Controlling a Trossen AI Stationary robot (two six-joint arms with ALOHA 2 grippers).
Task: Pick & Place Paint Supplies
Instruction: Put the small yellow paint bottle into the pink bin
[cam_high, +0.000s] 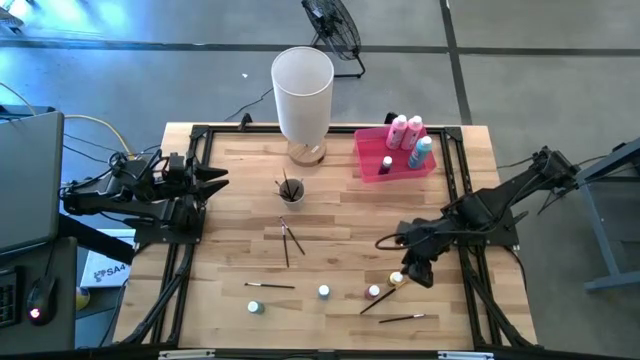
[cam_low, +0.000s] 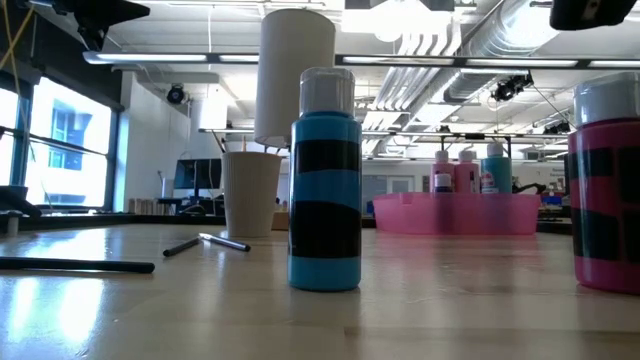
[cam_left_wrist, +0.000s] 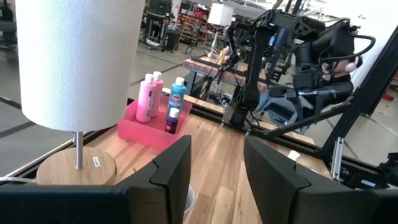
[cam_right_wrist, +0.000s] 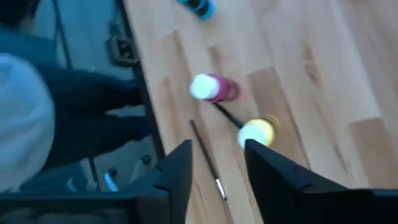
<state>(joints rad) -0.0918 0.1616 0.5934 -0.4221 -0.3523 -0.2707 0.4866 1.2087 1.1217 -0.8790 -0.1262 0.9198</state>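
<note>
Several tiny paint bottles stand near the table's near edge: a yellow one (cam_high: 397, 279) (cam_right_wrist: 257, 131), a pink one (cam_high: 374, 292) (cam_right_wrist: 214, 88), a white-capped blue one (cam_high: 324, 291) (cam_low: 325, 180) and a teal one (cam_high: 255, 307). Thin dark brushes lie flat on the wood (cam_high: 290, 238) (cam_high: 270, 286) (cam_high: 400, 318) (cam_right_wrist: 208, 160). My right gripper (cam_high: 413, 272) (cam_right_wrist: 217, 146) hangs open well above and beside the yellow bottle. It touches nothing. My left gripper (cam_high: 220, 180) (cam_left_wrist: 217, 140) waits open at the table's left edge.
A pink tray (cam_high: 395, 160) (cam_left_wrist: 149, 132) at the far right holds taller pink and teal bottles. A tall white cylinder on a wooden foot (cam_high: 302, 95) stands at the far middle. In front of it is a cup (cam_high: 290, 190) holding brushes. Bare wood lies mid-table.
</note>
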